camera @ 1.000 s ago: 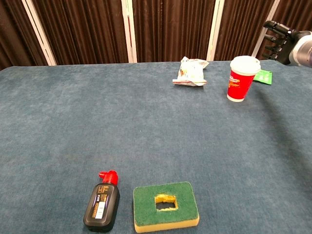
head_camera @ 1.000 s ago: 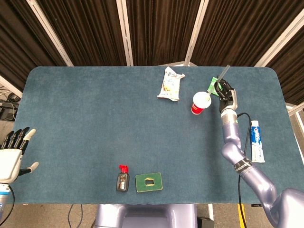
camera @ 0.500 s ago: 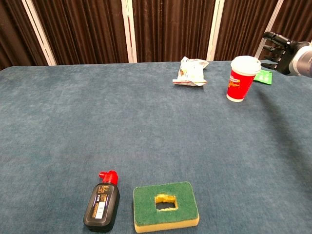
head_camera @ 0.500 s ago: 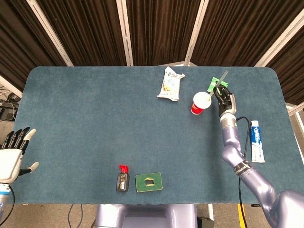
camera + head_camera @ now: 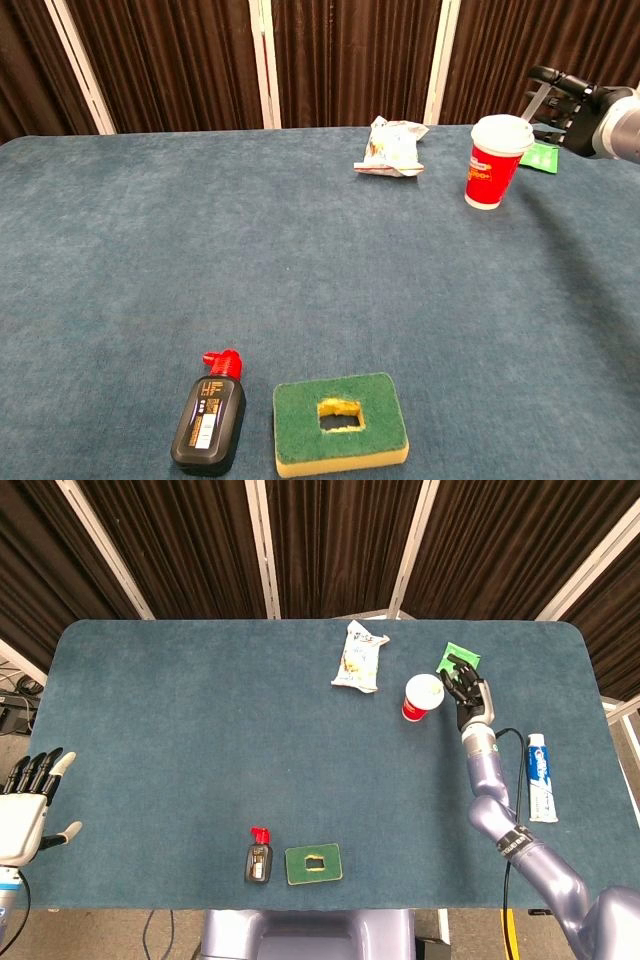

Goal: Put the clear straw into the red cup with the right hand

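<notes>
- Your blue felt-covered table [image 5: 200, 710] carries everything here.
- Your right hand [image 5: 468, 688] hovers just right of the red paper cup with its white lid [image 5: 422, 696], fingers curled; the chest view shows the clear plastic straw [image 5: 537, 99] pinched in them, slanting down toward the lid.
- Your left hand [image 5: 28, 805] hangs off the table's near-left edge, fingers spread, holding nothing.
- A crinkled white snack packet [image 5: 358, 657] lies left of the cup.
- A green flat packet [image 5: 460, 658] lies behind your right hand.
</notes>
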Robot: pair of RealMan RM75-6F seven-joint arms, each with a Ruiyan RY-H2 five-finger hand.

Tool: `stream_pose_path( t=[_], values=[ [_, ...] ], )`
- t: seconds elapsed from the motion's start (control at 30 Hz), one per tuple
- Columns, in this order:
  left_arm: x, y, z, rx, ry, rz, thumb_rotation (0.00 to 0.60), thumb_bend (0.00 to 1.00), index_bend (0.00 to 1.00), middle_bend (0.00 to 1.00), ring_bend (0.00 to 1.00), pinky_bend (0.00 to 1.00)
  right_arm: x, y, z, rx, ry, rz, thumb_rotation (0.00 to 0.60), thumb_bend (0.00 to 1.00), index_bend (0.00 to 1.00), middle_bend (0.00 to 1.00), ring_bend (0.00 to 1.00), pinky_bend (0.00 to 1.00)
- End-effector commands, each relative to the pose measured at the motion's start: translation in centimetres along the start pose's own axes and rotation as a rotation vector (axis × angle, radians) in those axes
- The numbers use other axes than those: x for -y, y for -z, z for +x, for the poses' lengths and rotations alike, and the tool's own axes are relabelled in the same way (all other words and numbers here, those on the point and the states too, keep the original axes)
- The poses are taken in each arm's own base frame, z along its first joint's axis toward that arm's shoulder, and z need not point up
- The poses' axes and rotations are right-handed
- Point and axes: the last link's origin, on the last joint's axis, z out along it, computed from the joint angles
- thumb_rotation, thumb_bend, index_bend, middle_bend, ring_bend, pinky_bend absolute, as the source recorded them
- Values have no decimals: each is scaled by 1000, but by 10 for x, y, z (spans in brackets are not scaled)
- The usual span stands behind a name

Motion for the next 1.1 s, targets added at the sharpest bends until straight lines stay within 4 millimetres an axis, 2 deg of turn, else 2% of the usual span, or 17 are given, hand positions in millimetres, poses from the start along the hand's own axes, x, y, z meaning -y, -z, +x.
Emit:
stream_pose_path(
  t=[0.03,0.2,0.33,0.57,0.67,0.8,0.87,0.9,0.97,1.1],
  values=[
    [0,0,0,0,0,-1,600,175,0,0,0,0,-1,5,3,11,10,-4,600,251,236,68,0,0],
    [0,1,1,-2,4,-2,600,177,0,0,0,0,-2,12,7,20,7,-4,600,246,227,57,0,0],
    [0,2,1,-3,12,-3,600,176,0,0,0,0,5,20,7,34,36,37,600,247,227,52,0,0],
    [0,3,2,-4,28,-7,600,177,0,0,0,0,40,37,9,31,143,179,600,243,227,42,0,0],
    [0,4,3,-4,35,-6,600,177,0,0,0,0,62,48,11,1,212,269,600,239,227,35,0,0],
    [-1,5,4,-11,40,-10,600,176,0,0,0,0,86,72,15,9,491,335,600,232,227,8,0,0],
    [-1,6,4,-11,38,-11,600,176,0,0,0,0,94,86,22,20,686,353,600,222,226,2,0,0],
    [-1,6,4,-11,37,-11,600,176,0,0,0,0,97,97,29,22,839,369,600,210,222,1,0,0],
    [-1,6,4,-11,37,-11,600,177,0,0,0,0,99,116,43,16,1088,391,600,178,210,0,0,0],
    [-2,6,4,-9,38,-11,600,176,0,0,0,0,92,156,71,7,1386,368,600,118,155,0,0,0]
  ],
)
